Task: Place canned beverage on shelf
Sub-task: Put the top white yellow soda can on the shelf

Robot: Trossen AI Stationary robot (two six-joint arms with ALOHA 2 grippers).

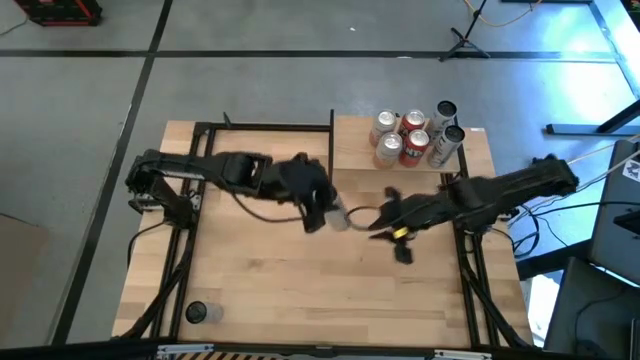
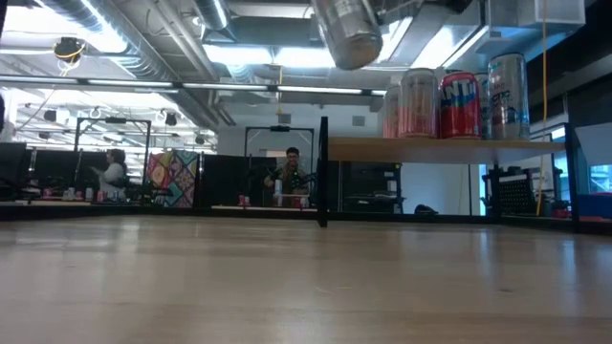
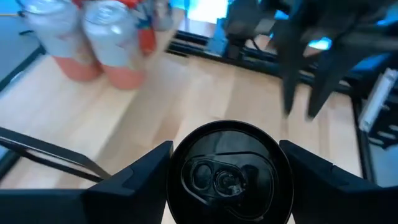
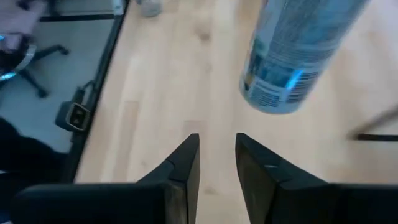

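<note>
My left gripper (image 1: 328,212) is shut on a silver-blue can with a black top (image 3: 230,177), held high over the middle of the table. The can also shows in the low view (image 2: 349,33) and in the right wrist view (image 4: 298,50). My right gripper (image 4: 217,158) hangs just right of the can, its fingers a little apart and empty. The shelf (image 1: 350,150), a light-wood board on black posts, stands at the far right. Several red-and-white and silver cans (image 1: 415,135) stand upright on it. My left gripper pinches the can's side wall near its top rim (image 3: 177,180) between the two fingers, one on each side. The fingers come from above, slanting toward the table's right, and run along the can. The can hangs below them, lifted clear of the table and slightly tilted.
A small dark-lidded can or jar (image 1: 197,313) stands near the table's front left corner. Black frame rails (image 1: 265,127) run along the far edge and both sides. Bare wooden tabletop (image 1: 300,280) lies below both grippers. People sit in the room beyond the table (image 2: 292,177).
</note>
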